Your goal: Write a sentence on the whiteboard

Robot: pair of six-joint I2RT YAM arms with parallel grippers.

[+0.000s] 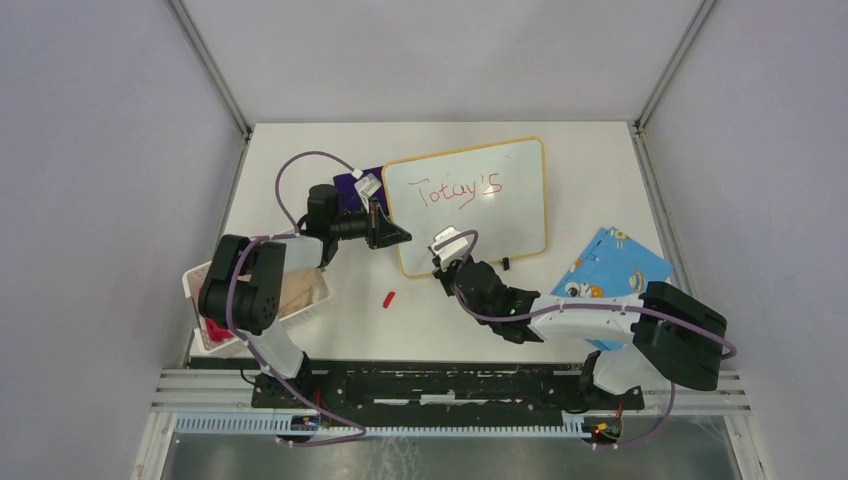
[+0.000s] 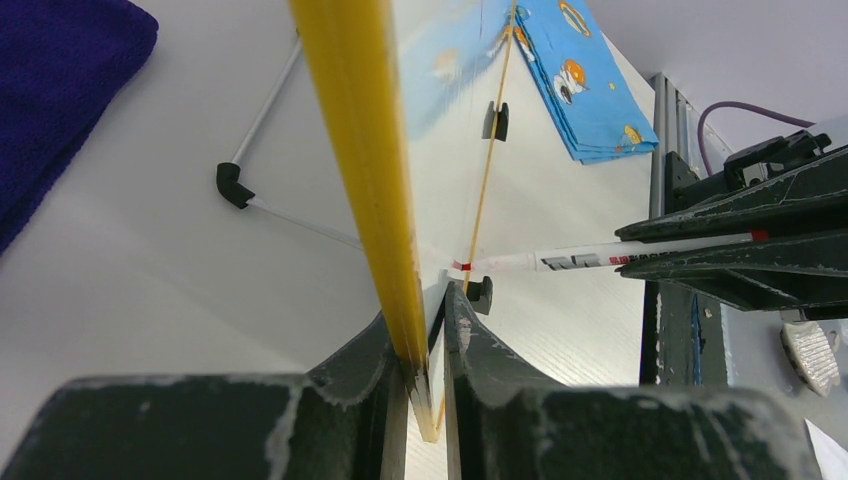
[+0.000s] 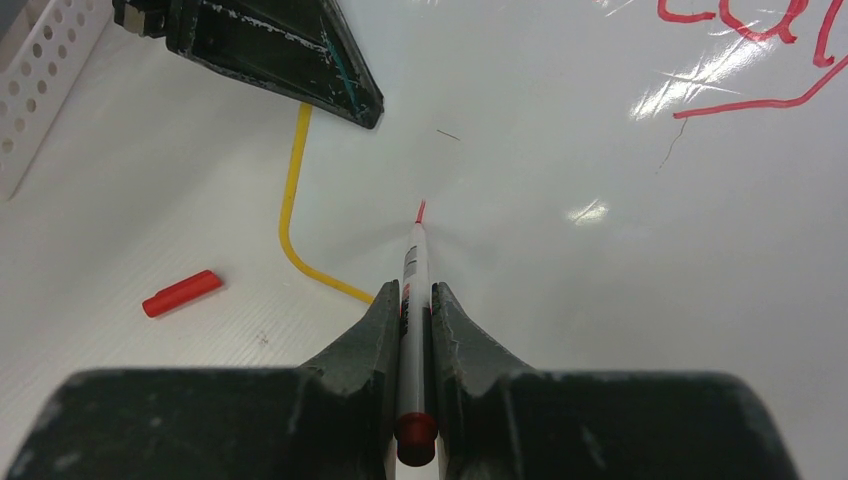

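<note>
Closest to lens, rt wrist view: right end effector, pinched tight round thin white marker pen w/ red nib, barrel in line w/ fingers, nib fwd. Appears to meet its own reflection on glossy white rectangular whiteboard w/ thin yellow frame, so prob. in contact; can't be certain.

Board placement: mid-counter toward far edge, long axis roughly left–right, right end skewed slightly toward far edge. At its left short edge, left end effector closed hard on yellow frame, apparently steadying it.

Red handwritten sentence: one line so far, "Totay's", across upper half of board. Below it, blank band from nib toward counter's right edge. Judged direction for next strokes: rightward, along long axis. Right arm nearer by far; left taken up w/ holding.

Surface: slick, glare patches; risk of nib skid under uneven pressure, and of board shift w/ any slack in left grip.

Room:
- small red pen cap loose on white counter, toward near edge, left of right arm
- blue printed cloth by right edge
- dark purple cloth beside board's far-left corner
- white perforated basket by left edge
</note>
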